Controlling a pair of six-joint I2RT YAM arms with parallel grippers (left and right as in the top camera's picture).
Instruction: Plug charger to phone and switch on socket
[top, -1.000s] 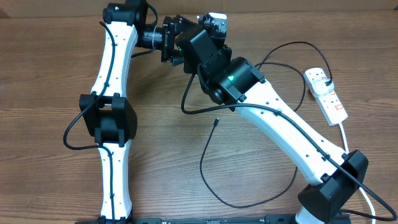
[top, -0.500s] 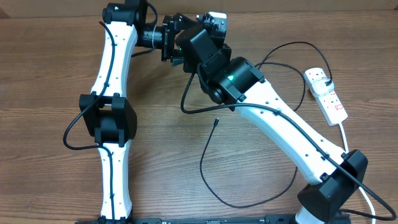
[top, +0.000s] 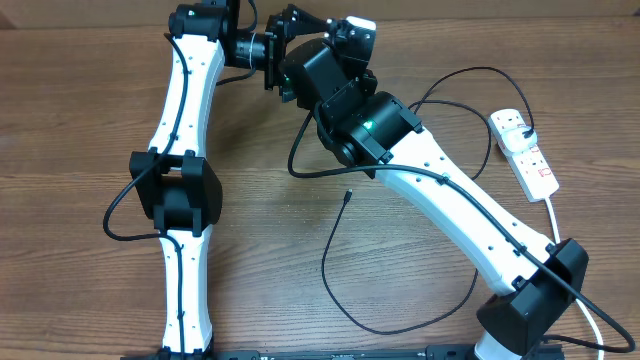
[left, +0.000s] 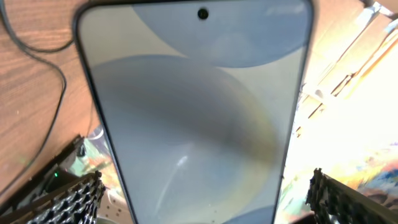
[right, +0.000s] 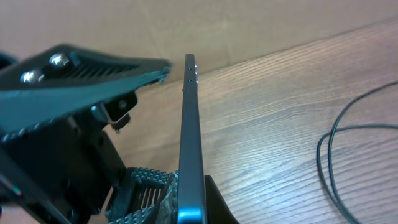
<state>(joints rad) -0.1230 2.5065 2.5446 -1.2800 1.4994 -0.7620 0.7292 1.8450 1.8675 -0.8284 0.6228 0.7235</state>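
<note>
Brown wood makes up the surface (top: 80, 120). Up at its far edge, the right claw (right: 189, 202) is clamped on the phone (left: 193, 112), which shows its thin side to that arm's camera. The left claw (left: 202, 208) is wide apart, with one finger on each side of the phone, not touching it. The charger (top: 324, 262) lies loose near the middle. The socket (top: 527, 152) lies over on the right.

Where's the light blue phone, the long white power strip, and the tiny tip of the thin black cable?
Slim light-blue-screened phone (left: 199, 124): left wrist view, middle of screen.
Long white power strip (top: 528, 158): overhead view, middle of its body.
Thin black cable's connector tip (top: 347, 196): overhead view, free end.
</note>
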